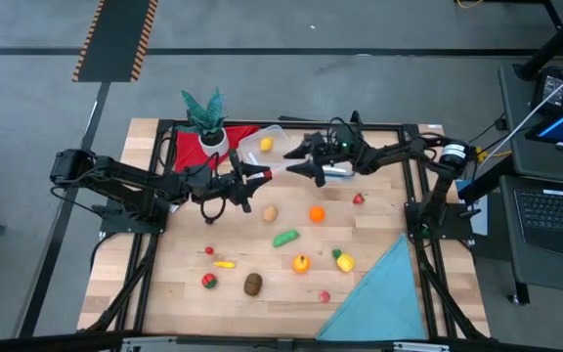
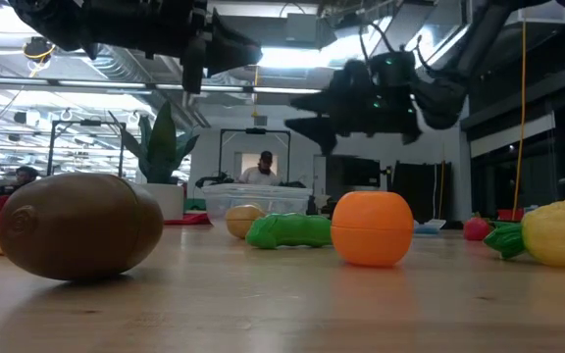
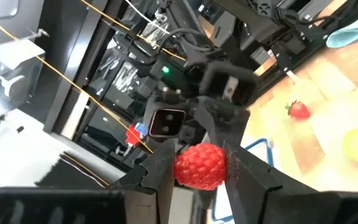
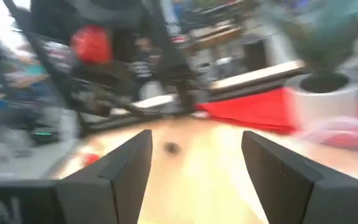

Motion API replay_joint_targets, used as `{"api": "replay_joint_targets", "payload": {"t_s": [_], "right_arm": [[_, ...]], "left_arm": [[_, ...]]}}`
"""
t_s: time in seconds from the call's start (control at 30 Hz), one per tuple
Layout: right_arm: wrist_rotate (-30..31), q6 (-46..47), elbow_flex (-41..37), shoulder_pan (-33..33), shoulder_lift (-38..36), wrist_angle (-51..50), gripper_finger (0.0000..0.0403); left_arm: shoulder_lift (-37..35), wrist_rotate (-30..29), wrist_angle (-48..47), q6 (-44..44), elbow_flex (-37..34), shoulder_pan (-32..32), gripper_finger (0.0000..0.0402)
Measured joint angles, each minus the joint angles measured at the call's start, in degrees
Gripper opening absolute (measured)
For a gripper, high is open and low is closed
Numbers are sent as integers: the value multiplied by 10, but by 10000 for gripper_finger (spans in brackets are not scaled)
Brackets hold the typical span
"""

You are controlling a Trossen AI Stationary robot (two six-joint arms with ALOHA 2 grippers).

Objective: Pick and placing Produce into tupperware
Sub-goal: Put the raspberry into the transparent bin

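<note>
wooden table [image 1: 379, 284], left hand [image 3: 199, 167] gripping red raspberry [image 3: 200, 165], right hand [image 4: 194, 158] open, empty

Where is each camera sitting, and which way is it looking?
High view: above the table, looking straight down; both arms show, left hand, right hand.
Low view: at tabletop height, looking across past the kiwi; arms overhead.
Left wrist view: on the left arm, fingers gripping a raspberry.
Right wrist view: on the right arm, open fingers over wood.
High and low views share the orange.

potted plant [image 1: 204, 119] | red cloth [image 1: 190, 149] | blue cloth [image 1: 377, 298]
</note>
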Motion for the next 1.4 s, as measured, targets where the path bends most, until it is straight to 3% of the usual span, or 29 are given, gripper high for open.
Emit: {"api": "replay_joint_targets", "payload": {"t_s": [0.1, 0.23, 0.67, 0.8, 0.93, 1.1, 1.4], "right_arm": [[48, -73, -41, 0, -27, 2, 250], [55, -155, -92, 6, -71, 7, 250], [56, -225, -228, 32, -251, 13, 250], [57, -229, -254, 54, -285, 10, 250], [62, -243, -270, 66, -293, 9, 250], [110, -240, -273, 66, -294, 2, 250], [168, -240, -273, 66, -293, -21, 250]], "left_arm": [[0, 1, -5, -21, 0, 3, 104], [0, 17, -8, -71, 0, 14, 105], [0, 194, -30, -276, 0, 88, 106], [1, 196, -31, -350, 0, 107, 115], [3, 198, -32, -370, 0, 123, 103], [3, 190, -32, -400, 0, 143, 104], [60, 97, 21, -440, 1, 150, 103]]}}
